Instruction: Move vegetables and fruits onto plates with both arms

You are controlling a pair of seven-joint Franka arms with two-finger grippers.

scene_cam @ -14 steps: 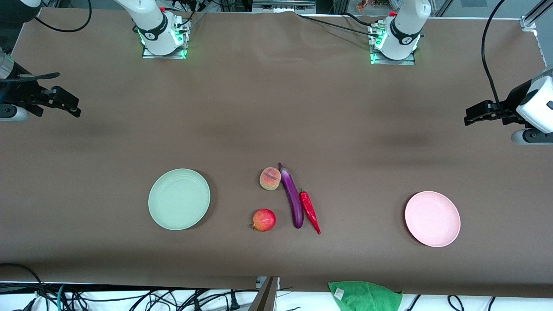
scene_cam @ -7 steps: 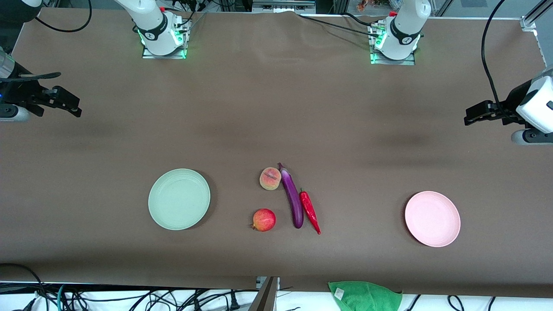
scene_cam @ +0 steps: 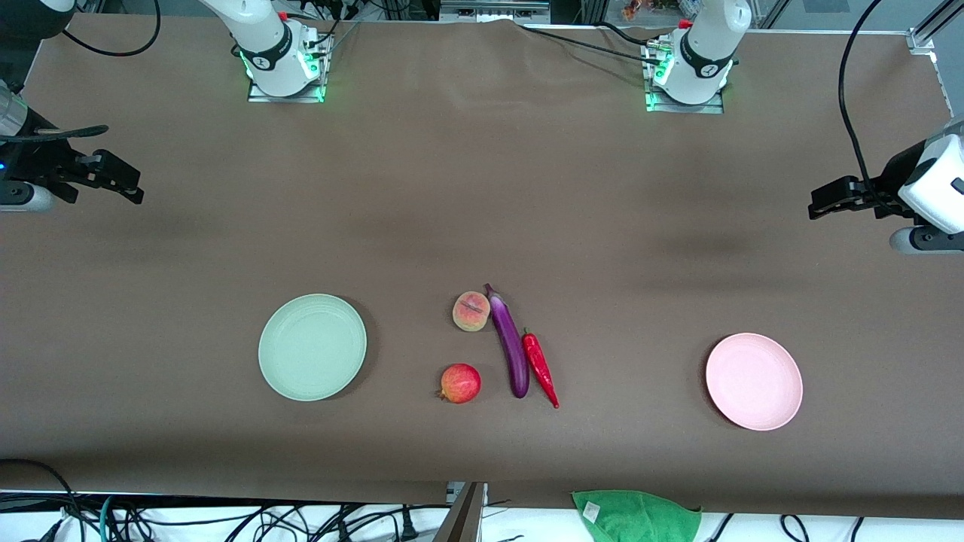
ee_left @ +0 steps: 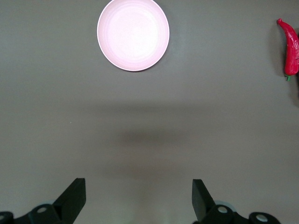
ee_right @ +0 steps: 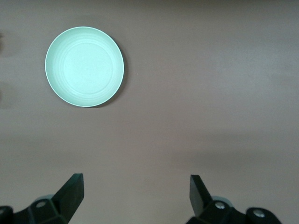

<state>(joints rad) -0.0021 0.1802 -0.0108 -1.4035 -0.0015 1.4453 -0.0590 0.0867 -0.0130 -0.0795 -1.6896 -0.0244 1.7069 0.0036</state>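
Note:
A peach [scene_cam: 471, 311], a purple eggplant [scene_cam: 509, 343], a red chili pepper [scene_cam: 540, 366] and a pomegranate [scene_cam: 460, 383] lie together mid-table. The mint green plate [scene_cam: 312, 347] lies toward the right arm's end, the pink plate [scene_cam: 754, 381] toward the left arm's end. My left gripper [scene_cam: 818, 205] is open and empty, up over bare table at its end; its wrist view shows the pink plate [ee_left: 133, 34] and the chili [ee_left: 290, 48]. My right gripper [scene_cam: 128, 186] is open and empty, up over bare table at its end; its wrist view shows the green plate [ee_right: 84, 66].
A green cloth [scene_cam: 637, 515] hangs at the table's edge nearest the front camera. Cables [scene_cam: 226, 519] lie below that edge. The two arm bases [scene_cam: 280, 56] stand along the edge farthest from the camera.
Both grippers have barely drifted. Nothing on the table has moved.

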